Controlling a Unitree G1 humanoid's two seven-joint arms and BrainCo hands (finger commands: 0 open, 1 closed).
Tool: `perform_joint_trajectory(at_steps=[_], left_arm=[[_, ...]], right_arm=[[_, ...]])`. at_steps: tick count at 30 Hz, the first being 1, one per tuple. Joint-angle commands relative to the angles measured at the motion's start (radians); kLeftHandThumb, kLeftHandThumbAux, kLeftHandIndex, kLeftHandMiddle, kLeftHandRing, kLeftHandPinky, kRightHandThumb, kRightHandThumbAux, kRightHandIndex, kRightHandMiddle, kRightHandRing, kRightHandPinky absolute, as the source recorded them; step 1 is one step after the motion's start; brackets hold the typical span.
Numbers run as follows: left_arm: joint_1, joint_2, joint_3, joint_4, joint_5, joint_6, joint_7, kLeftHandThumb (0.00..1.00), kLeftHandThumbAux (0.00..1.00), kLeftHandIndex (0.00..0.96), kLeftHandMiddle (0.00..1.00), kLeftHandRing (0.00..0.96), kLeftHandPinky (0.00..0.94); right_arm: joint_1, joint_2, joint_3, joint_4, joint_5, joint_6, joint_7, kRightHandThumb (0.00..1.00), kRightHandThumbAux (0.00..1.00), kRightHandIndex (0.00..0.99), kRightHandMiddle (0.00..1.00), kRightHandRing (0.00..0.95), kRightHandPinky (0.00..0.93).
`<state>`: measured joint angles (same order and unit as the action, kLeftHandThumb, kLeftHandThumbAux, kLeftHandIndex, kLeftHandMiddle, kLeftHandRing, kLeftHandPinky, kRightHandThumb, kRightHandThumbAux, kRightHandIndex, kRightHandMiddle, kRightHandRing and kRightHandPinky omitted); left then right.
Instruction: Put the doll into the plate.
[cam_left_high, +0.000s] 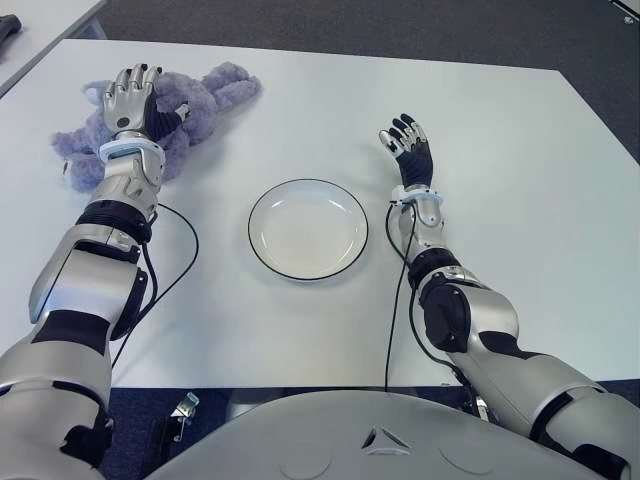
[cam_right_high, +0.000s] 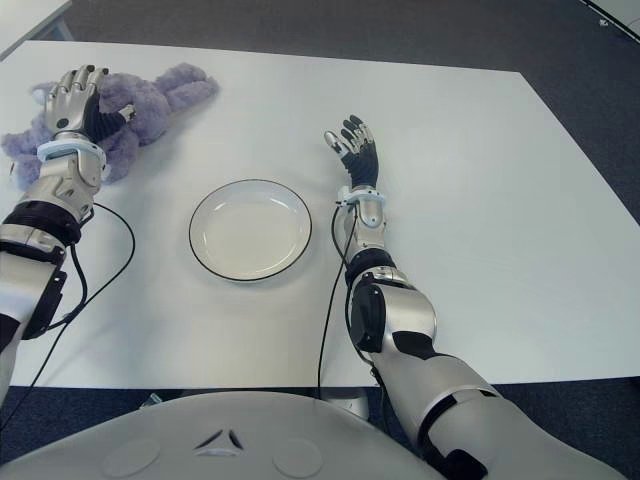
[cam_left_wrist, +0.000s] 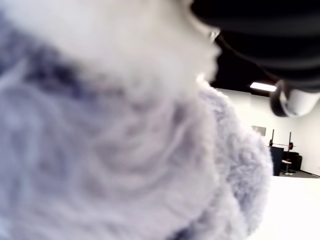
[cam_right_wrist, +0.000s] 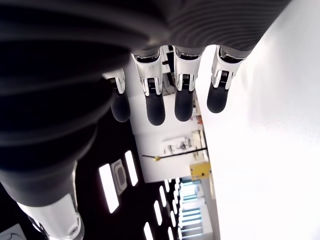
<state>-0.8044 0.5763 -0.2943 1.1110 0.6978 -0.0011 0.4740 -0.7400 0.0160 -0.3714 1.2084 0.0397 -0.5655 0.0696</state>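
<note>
The purple plush doll (cam_left_high: 200, 105) lay on the white table (cam_left_high: 500, 220), far over on the robot's left and well apart from the plate (cam_left_high: 308, 229). The left hand (cam_left_high: 133, 97) was over the doll, its silver fingers (cam_left_high: 128, 80) stretched across the soft body; from where I stood I could not tell whether they had closed on it or were only laid on top. From the left wrist, fur filled nearly everything, pressed close against the palm.

The white plate with its thin dark rim sat near the middle of the table, nothing in it. Just beside it, on the robot's right, the right hand (cam_left_high: 407, 140) was held palm inward, its dark-tipped fingers (cam_right_wrist: 183, 95) straight, apart and holding nothing. Black cables (cam_left_high: 395, 300) trailed over the table from both forearms.
</note>
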Motion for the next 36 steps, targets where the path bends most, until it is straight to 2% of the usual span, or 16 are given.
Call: perform_joint_trajectory(at_steps=[1,15,21,29,36], left_arm=[[0.021,-0.036,-0.016,0.083,-0.021,0.02,-0.041,0.44,0.301,0.027,0.045,0.085,0.157],[0.008,-0.042,-0.022,0.13,-0.023,0.034,-0.078,0.565,0.295,0.068,0.068,0.103,0.183],[0.005,-0.045,-0.023,0.144,-0.025,0.036,-0.087,0.623,0.292,0.089,0.102,0.129,0.235],[0.002,-0.047,-0.027,0.16,-0.023,0.036,-0.105,0.653,0.306,0.118,0.156,0.178,0.262],[0.0,-0.049,-0.032,0.17,-0.024,0.043,-0.131,0.655,0.313,0.132,0.161,0.188,0.277]], right_arm=[[0.24,0.022,-0.021,0.128,0.025,0.041,0.002,0.088,0.736,0.128,0.152,0.116,0.112],[0.24,0.02,-0.025,0.128,0.028,0.048,-0.004,0.097,0.74,0.134,0.16,0.12,0.121],[0.241,0.019,-0.028,0.128,0.032,0.048,0.0,0.107,0.732,0.139,0.161,0.121,0.122],[0.239,0.018,-0.035,0.128,0.039,0.052,0.002,0.121,0.737,0.137,0.159,0.118,0.119],[0.238,0.015,-0.036,0.128,0.039,0.052,0.0,0.119,0.732,0.14,0.164,0.121,0.125]])
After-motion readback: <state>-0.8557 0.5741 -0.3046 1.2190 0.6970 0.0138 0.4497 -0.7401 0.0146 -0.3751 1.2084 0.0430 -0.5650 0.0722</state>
